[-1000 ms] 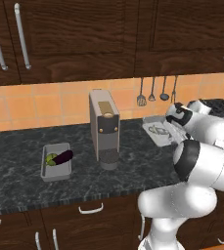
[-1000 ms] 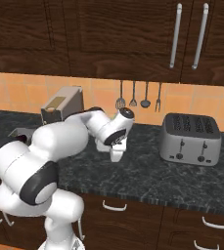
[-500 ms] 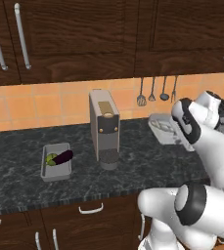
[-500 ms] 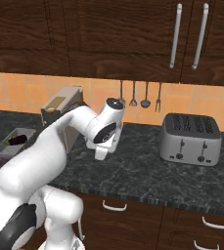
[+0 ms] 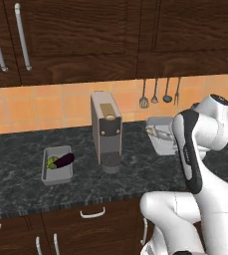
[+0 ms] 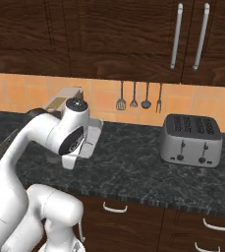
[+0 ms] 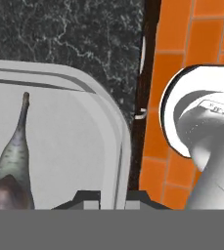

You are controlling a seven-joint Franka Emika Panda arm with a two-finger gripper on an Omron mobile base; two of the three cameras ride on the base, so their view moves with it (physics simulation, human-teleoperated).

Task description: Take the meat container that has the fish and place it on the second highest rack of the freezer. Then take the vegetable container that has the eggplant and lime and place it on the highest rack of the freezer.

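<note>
Since a second ago the arm has folded back, drawing the already gripped grey meat container (image 5: 161, 133) away from the tiled wall towards the robot's base. The gripper (image 7: 112, 195) is closed tight on the container's rim, one finger on either side of the wall. Inside lies the fish (image 7: 11, 168), its long axis across the tray and its thin tail pointing away from the gripper. The vegetable container (image 5: 57, 172) sits on the worktop left of the coffee machine (image 5: 106, 130), with the eggplant (image 5: 64, 160) lying slantwise and the lime (image 5: 52, 162) just beside it.
</note>
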